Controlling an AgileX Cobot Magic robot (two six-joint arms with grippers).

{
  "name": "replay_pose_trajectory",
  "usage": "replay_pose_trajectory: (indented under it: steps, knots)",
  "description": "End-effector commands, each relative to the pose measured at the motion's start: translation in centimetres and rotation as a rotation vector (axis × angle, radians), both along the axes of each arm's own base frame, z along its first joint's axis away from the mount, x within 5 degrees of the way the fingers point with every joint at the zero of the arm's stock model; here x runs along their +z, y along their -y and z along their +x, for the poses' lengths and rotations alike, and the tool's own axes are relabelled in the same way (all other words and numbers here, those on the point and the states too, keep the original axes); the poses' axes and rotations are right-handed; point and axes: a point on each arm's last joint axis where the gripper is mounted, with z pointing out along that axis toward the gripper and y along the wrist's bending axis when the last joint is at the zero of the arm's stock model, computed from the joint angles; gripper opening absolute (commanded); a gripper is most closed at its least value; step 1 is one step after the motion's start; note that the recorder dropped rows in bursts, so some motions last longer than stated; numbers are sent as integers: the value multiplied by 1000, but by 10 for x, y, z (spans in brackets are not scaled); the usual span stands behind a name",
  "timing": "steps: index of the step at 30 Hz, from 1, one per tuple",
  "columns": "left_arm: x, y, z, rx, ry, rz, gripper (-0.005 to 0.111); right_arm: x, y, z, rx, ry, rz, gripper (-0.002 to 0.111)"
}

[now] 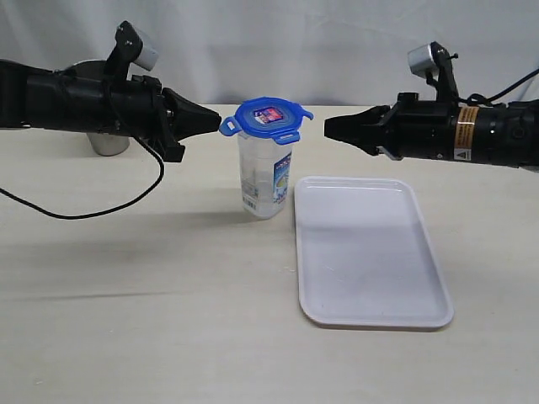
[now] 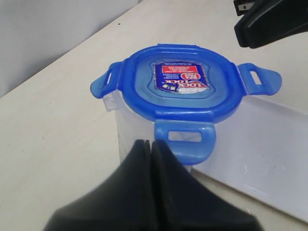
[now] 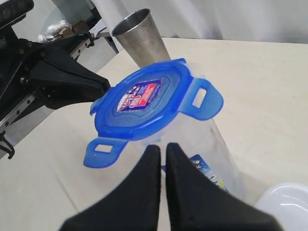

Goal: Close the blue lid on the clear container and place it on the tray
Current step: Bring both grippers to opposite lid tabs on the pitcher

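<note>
Tray (image 1: 370, 261): flat white plastic rectangle with rounded corners and a low raised rim. It lies nearest the worktop's (image 1: 126, 320) front edge, toward the right-hand side, and nothing rests on it.
Clear container (image 1: 265, 181): tall see-through plastic canister standing upright around the middle of the worktop, just beside the tray's far left corner and off the tray.
Container label: blue-and-white print on the side wall, too small to read.
Blue lid (image 1: 268, 118): glossy blue plastic, rounded-square, sitting on the container's mouth. Its slotted flaps stick outward rather than folding down against the wall.
Sticker (image 2: 182, 79): red, white and blue panel on the lid's recessed centre. The larger letters seem to spell "LOCK"; the fine print is unreadable.
Left hand (image 1: 215, 124): matte black, tapered, clenched on nothing, with its tip level with the lid and just beside one flap. Whether it touches the flap cannot be told.
Right hand (image 1: 328, 126): black, clenched and holding nothing, pointing at the lid's opposite side with a small gap between them.
Right arm band (image 1: 467, 126): yellow strip with a warning triangle, text illegible.
Steel cup (image 3: 139, 36): tapered brushed metal, standing near the worktop's far edge behind the left arm.
Cable (image 1: 101, 210): thin and black, looping over the pale, faintly streaked worktop.
</note>
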Motion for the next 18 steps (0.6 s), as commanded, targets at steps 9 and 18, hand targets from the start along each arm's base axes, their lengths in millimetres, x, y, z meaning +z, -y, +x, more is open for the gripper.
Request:
replay_pose_trajectory:
  steps: [9, 18]
  knots:
    - [2, 2, 0, -24, 30, 6, 0, -6, -5, 27, 56, -62, 28, 4]
    - [2, 2, 0, -22, 30, 2, 0, -6, -6, 35, 61, -42, 43, 4]
